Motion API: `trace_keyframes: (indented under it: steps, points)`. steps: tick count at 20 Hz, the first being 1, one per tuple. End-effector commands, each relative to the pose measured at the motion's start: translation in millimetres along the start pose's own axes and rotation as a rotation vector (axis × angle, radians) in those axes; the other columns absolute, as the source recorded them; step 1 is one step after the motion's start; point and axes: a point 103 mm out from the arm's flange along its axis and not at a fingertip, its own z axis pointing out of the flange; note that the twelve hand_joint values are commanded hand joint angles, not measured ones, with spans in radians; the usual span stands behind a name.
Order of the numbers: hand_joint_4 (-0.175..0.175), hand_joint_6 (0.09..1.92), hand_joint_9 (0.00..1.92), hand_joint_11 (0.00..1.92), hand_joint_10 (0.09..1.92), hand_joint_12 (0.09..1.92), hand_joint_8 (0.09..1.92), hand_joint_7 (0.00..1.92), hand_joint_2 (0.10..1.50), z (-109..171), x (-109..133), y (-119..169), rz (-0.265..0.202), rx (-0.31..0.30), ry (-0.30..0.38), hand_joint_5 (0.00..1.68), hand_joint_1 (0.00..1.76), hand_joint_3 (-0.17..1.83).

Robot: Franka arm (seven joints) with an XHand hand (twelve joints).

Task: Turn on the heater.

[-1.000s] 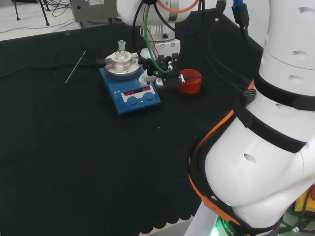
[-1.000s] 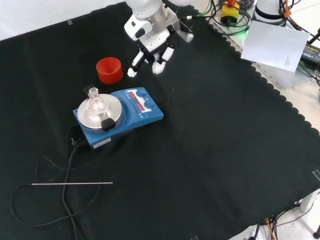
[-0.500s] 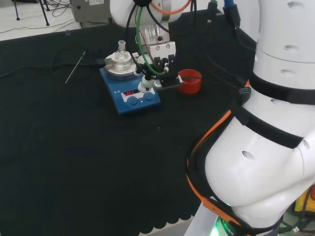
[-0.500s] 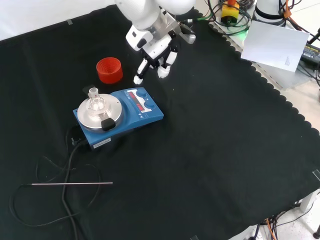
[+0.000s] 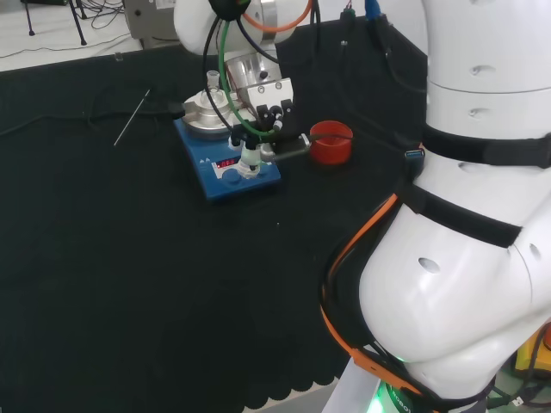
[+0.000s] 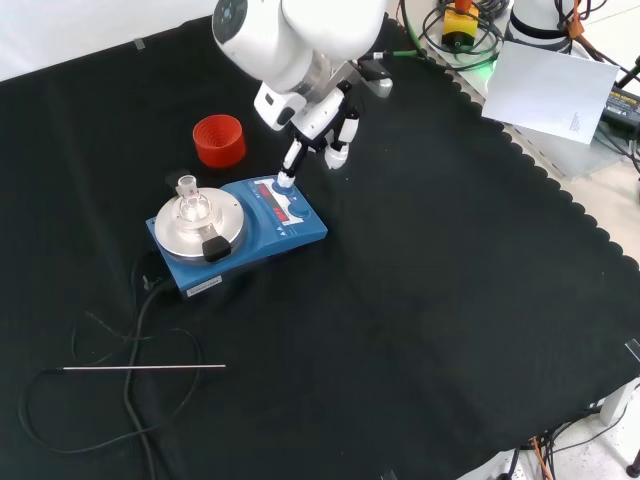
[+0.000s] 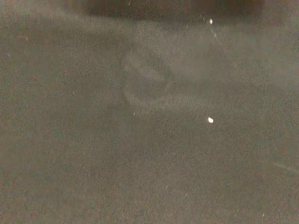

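On the blue flat-topped heater (image 6: 240, 232), the hand (image 6: 318, 128) points one white-tipped finger down; press squarely on its front knob (image 6: 285, 185).

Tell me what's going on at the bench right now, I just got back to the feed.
The robot's hand is reaching down to the blue heater on the black cloth, one finger at the knob on its front panel. A glass piece sits on the heater's round metal plate. A red cup stands just beyond the heater in the front view, and a thin rod lies near the cable.
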Motion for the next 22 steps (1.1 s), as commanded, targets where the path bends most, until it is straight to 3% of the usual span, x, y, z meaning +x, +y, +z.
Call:
trace_keyframes:
  steps: [1,22]
  points:
    - [-0.044,0.09,1.92,1.92,1.74,1.7,1.66,1.83,1.24,6.9,8.0,4.5,-0.001,0.074,-0.032,0.26,1.45,-0.17]
    - [-0.039,0.09,1.92,1.92,1.75,1.7,1.67,1.83,1.25,17.7,13.5,12.2,0.008,0.124,-0.052,0.26,1.44,-0.17]
